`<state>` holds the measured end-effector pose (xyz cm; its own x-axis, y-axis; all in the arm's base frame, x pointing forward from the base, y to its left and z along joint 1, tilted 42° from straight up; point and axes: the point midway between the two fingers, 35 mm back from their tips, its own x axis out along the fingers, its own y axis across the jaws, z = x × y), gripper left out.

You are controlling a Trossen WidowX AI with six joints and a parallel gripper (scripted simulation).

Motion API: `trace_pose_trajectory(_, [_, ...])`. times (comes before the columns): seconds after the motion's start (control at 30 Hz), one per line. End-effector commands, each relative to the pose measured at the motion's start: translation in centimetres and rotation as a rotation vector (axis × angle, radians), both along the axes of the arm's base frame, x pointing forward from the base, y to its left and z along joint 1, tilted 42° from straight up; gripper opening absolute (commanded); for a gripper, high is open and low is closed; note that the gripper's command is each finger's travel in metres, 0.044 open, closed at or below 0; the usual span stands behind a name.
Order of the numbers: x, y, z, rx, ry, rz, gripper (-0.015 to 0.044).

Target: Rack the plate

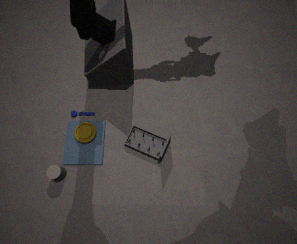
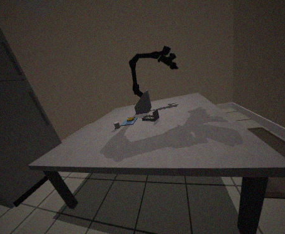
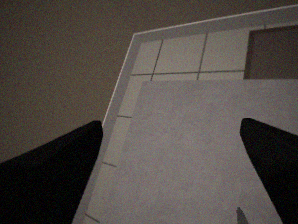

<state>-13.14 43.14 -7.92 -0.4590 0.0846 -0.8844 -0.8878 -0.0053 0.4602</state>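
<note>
The yellow plate [image 1: 85, 132] [image 2: 130, 119] lies flat on a light blue mat [image 1: 72, 154] [image 2: 124, 124]. The dark dish rack [image 1: 143, 151] [image 2: 149, 119] stands on the table to the right of the mat, turned at an angle, with short pegs inside and a taller panel at its right end; no plate stands in it. My gripper [image 3: 171, 125] [image 2: 175, 66] is open and empty, held high above the table, far from the plate and the rack. In the top view the gripper is out of view.
A blue spoon-like utensil [image 1: 86, 114] lies just behind the mat. A white cylinder [image 1: 54, 172] [image 2: 116, 125] stands near the mat's front left corner. A tall grey wedge-shaped block [image 1: 110, 73] [image 2: 143, 104] stands behind the mat and rack, by the arm's base.
</note>
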Motion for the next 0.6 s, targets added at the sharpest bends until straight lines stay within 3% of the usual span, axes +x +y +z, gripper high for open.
trace_pose_trajectory(0.0, [6.4, 0.1, 0.2, 0.006, -0.089, -0.106, 0.0400])
trace_pose_trajectory(0.3, [19.9, -2.1, 1.6, 0.000, -0.268, -0.349, 0.0400])
trace_pose_trajectory(0.57, [28.9, -6.4, 2.3, -0.032, -0.386, -0.574, 0.0400])
